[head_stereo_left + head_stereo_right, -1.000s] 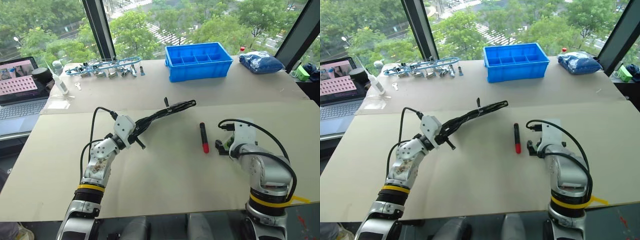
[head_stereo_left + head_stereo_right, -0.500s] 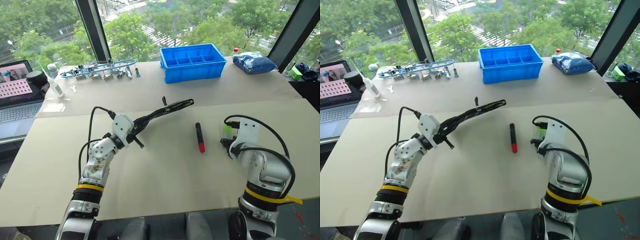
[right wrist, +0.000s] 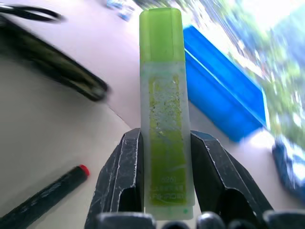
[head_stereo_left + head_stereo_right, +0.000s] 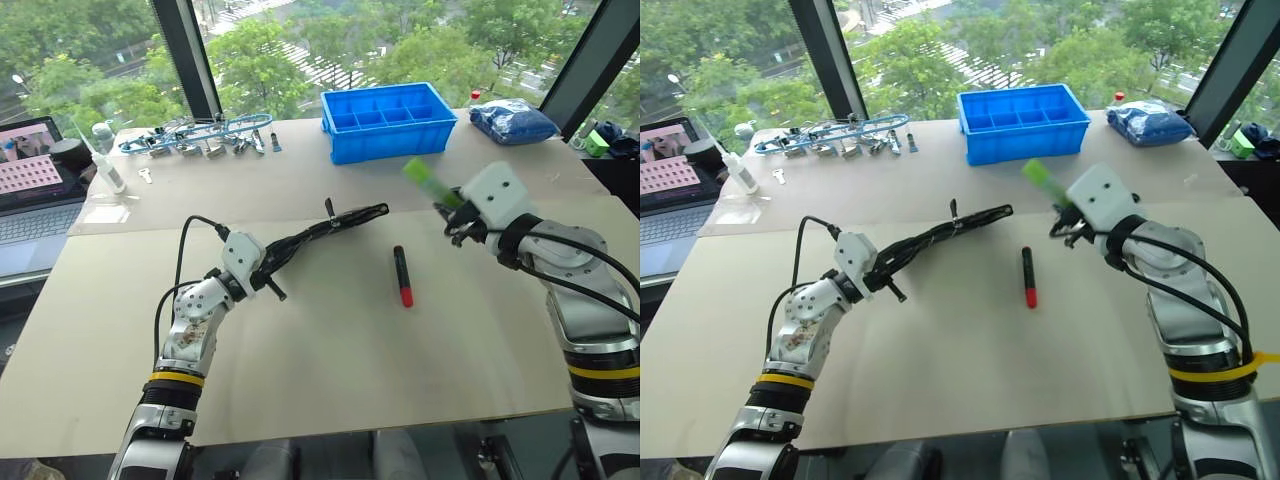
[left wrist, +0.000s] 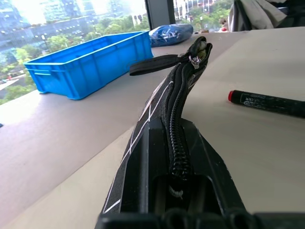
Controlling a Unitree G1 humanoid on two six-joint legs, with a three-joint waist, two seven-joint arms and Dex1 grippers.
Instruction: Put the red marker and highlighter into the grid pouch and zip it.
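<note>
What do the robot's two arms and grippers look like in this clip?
Both arms are silver-grey metal with rounded joint housings and a yellow-and-black band at the forearm. A white block sits at each wrist, with black cables looping over it. The left gripper and right gripper each have two black fingers.

A wide beige table [image 4: 330, 350] is shown, made of two boards joined along a seam. On the near board the red marker [image 4: 401, 275] is laid flat, alone. On the far board a blue compartmented bin [image 4: 388, 120] is placed centrally, with a row of metal tools [image 4: 200, 138] to its left and a blue bag [image 4: 517, 122] to its right. A laptop [image 4: 35, 185] is set at the table's left edge.
</note>
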